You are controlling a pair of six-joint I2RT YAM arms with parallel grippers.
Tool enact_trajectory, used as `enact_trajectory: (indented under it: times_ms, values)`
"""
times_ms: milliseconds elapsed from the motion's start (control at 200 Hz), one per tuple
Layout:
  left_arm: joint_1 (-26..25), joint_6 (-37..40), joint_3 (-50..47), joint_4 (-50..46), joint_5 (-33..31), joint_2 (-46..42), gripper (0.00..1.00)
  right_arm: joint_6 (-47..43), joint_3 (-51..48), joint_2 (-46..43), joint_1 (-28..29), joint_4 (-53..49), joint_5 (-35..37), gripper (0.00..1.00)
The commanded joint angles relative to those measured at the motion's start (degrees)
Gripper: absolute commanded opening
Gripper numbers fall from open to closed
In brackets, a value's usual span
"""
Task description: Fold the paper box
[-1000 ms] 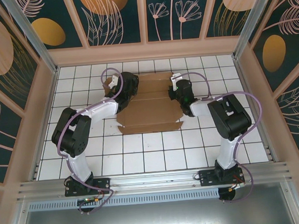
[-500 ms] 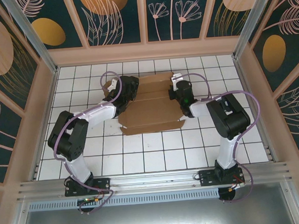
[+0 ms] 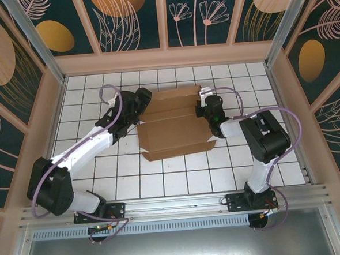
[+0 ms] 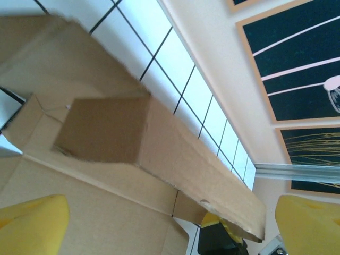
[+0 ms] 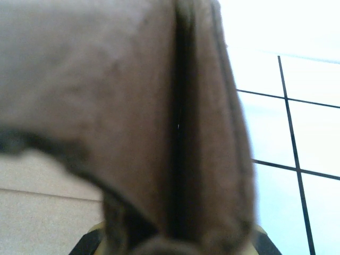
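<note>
The paper box (image 3: 174,127) is a brown cardboard sheet lying partly folded in the middle of the tiled table, its far strip raised along a crease. My left gripper (image 3: 138,103) sits at the box's far-left corner. Its yellow fingers (image 4: 33,224) stand wide open in front of the raised flap (image 4: 175,159), with nothing gripped. My right gripper (image 3: 207,107) is at the box's right edge. In the right wrist view it (image 5: 175,245) is shut on a doubled-over flap (image 5: 159,106) that stands upright very close to the lens.
White tiled floor (image 3: 161,180) surrounds the box, with open room toward the near edge. Beige walls (image 3: 166,58) with dark patterned panels close in the back and both sides. The right arm's elbow (image 3: 265,134) stands right of the box.
My left gripper has opened and let go of the box's left edge, and that arm has stretched out higher to the left. The box has shifted slightly right. My right gripper stays shut.
</note>
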Motion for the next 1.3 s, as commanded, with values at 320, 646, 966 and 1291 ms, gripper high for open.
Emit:
enact_trajectory:
  times_ms: [320, 646, 966, 1291]
  values:
    - [7.36, 25.08, 5.76, -7.27, 17.12, 0.26, 0.87, 5.08, -4.01, -5.27, -0.23, -5.59, -1.84, 0.0]
    - [9.39, 25.63, 8.38, -2.13, 27.9, 8.9, 0.69, 5.26, -4.45, -5.51, 0.6, -5.93, -1.24, 0.0]
    - [9.41, 24.01, 8.99, 3.12, 30.46, 12.39, 0.44, 6.4, -3.69, -5.41, 1.08, -6.81, -0.64, 0.0]
    - [10.96, 29.52, 5.91, -0.45, 24.0, 6.73, 0.5, 6.9, -2.93, -6.74, 1.26, -11.35, 3.84, 0.0]
